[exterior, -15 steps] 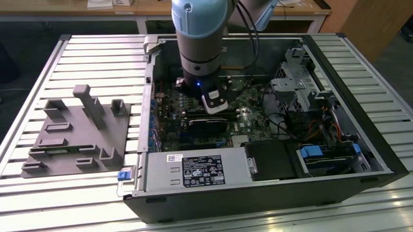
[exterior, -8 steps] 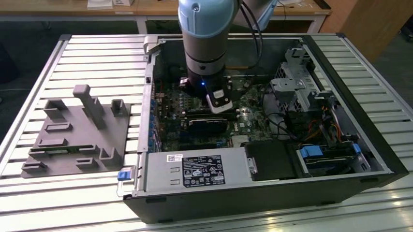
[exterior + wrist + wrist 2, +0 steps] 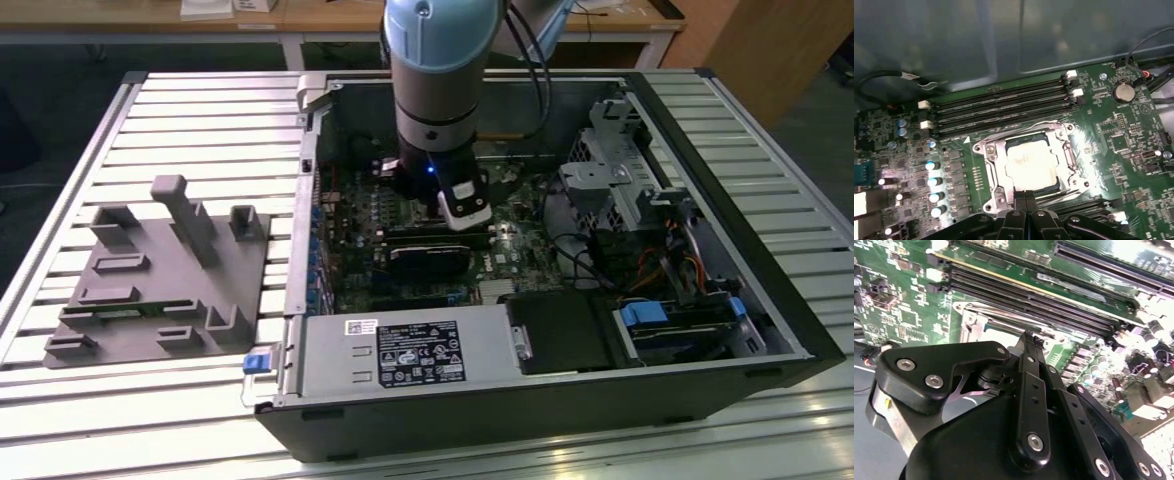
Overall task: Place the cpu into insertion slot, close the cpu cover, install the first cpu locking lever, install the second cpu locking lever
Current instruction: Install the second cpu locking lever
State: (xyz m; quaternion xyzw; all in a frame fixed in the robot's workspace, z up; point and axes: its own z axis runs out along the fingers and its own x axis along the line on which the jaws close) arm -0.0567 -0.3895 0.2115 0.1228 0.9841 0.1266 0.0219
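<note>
In the first wrist view the cpu [image 3: 1030, 164] lies flat, face up, in the slot [image 3: 991, 167], its edges square with the socket and with the memory slots [image 3: 999, 107] beside it on the green board [image 3: 1114, 135]. The cover [image 3: 1066, 150] lies down around it as a silver frame. The fingers [image 3: 1026, 201] are pressed together, holding nothing, tips at the socket's near edge. In the exterior view the arm [image 3: 434, 90] reaches straight down into the open case [image 3: 534, 400] on the table [image 3: 200, 110].

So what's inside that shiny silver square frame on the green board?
A flat pale grey metal chip lies inside the silver frame. The socket beneath it is covered, and the black gripper hides the frame's near edge.
</note>
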